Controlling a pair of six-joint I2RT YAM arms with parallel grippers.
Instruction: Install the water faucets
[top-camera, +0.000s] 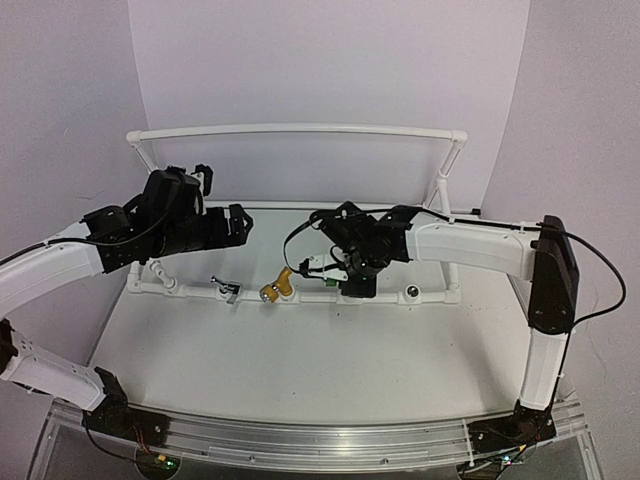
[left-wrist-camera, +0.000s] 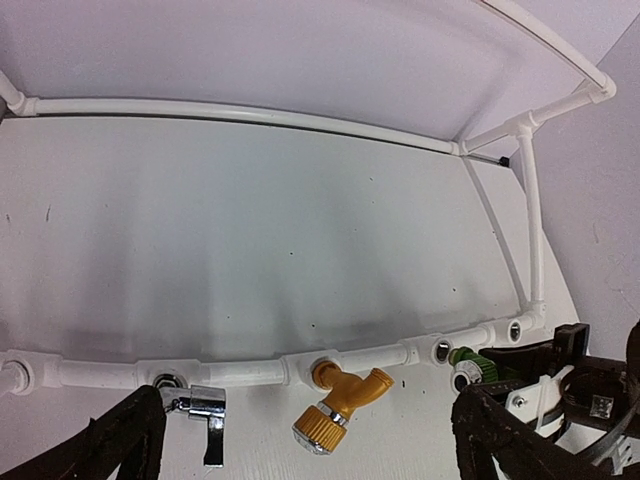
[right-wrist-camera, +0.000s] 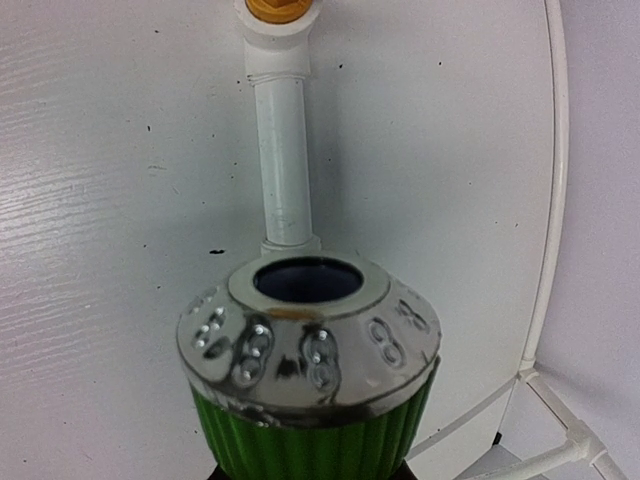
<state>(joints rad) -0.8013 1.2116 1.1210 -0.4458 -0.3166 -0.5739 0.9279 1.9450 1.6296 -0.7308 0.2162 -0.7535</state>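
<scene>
The silver faucet (top-camera: 229, 290) (left-wrist-camera: 199, 404) and the brass-yellow faucet (top-camera: 275, 290) (left-wrist-camera: 342, 398) sit in sockets of the white pipe frame's front rail (top-camera: 190, 292) (left-wrist-camera: 250, 372). My right gripper (top-camera: 349, 277) is shut on the green faucet (top-camera: 329, 284) (right-wrist-camera: 312, 420), whose chrome cap fills the right wrist view. It holds it at the rail just right of the brass one (right-wrist-camera: 280, 8); the green faucet (left-wrist-camera: 472, 364) lies beside a socket (left-wrist-camera: 441, 350), and I cannot tell whether it is threaded in. My left gripper (top-camera: 238, 224) (left-wrist-camera: 310, 462) hovers open behind the silver faucet.
The frame's back rail (top-camera: 300, 129) arches along the rear wall, with a side post (top-camera: 444, 178) at the right. One more metal-lined socket (top-camera: 412, 292) (left-wrist-camera: 515, 328) shows at the front rail's right end. The white tabletop (top-camera: 320, 370) spreads toward the arm bases.
</scene>
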